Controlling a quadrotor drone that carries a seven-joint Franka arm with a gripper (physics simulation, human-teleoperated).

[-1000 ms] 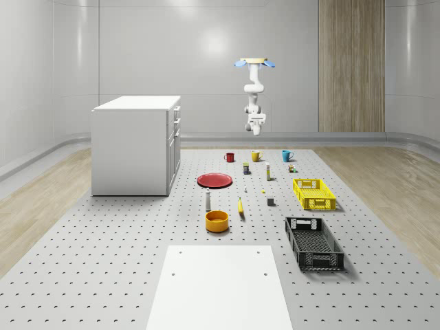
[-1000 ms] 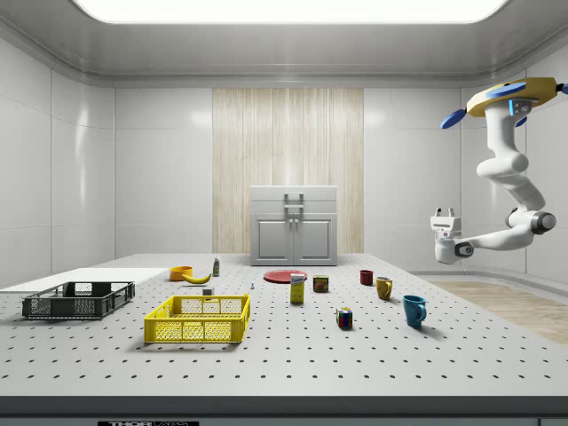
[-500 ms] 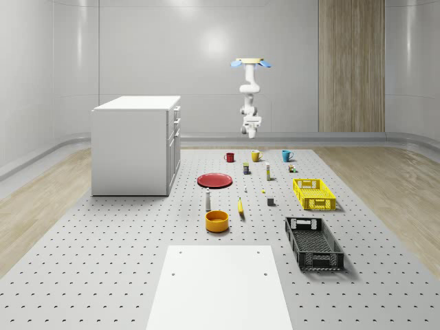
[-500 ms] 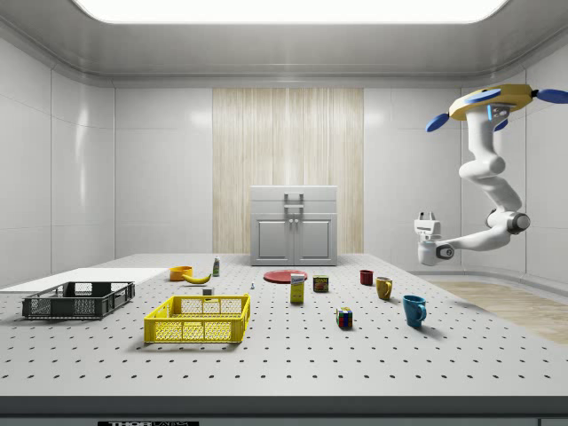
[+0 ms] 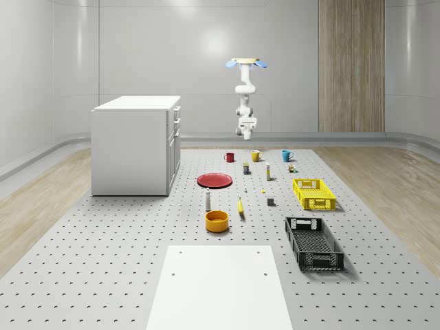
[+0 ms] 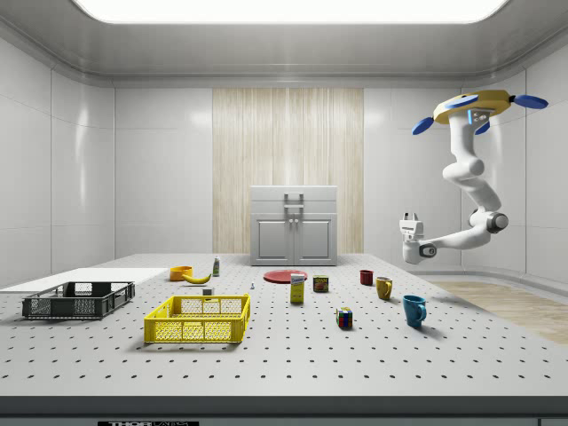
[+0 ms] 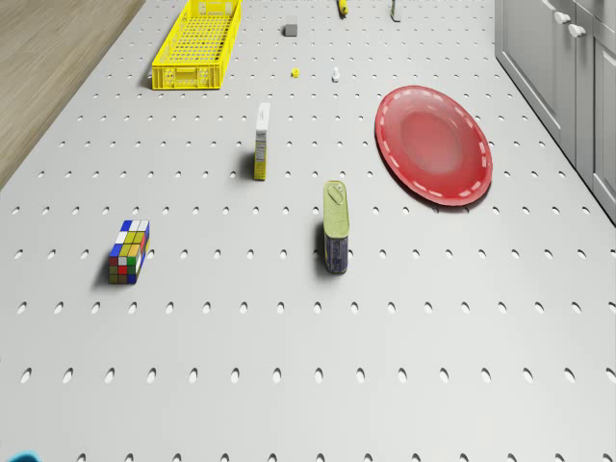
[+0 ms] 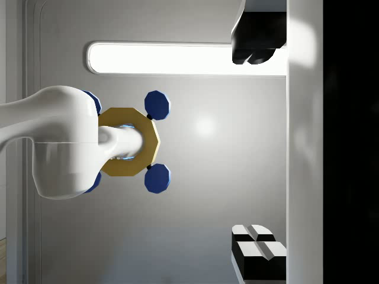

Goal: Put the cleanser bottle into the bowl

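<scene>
The cleanser bottle (image 5: 207, 200) is a small white bottle standing upright on the pegboard table, just behind the orange bowl (image 5: 216, 221). In the side view the bottle (image 6: 216, 266) stands right of the bowl (image 6: 181, 272). The drone (image 5: 246, 63) hovers high over the table's far end, beyond the mugs and far from both. Its white arm hangs down and bends forward, and the gripper (image 6: 410, 218) points upward. In the wrist view the gripper (image 8: 256, 144) is open with nothing between its fingers (image 8: 256, 42), and it faces the drone's underside.
A red plate (image 7: 433, 144), a tin can (image 7: 334, 239), a yellow box (image 7: 261, 142) and a colour cube (image 7: 128, 252) lie ahead of the drone. A yellow crate (image 5: 313, 193), a black crate (image 5: 313, 243), a banana (image 5: 240, 206), three mugs and a white cabinet (image 5: 136, 144) stand on the table.
The drone, arm and gripper have shifted toward the whole-scene view's left and the side view's left, closer over the table's far end. The table objects have not moved.
</scene>
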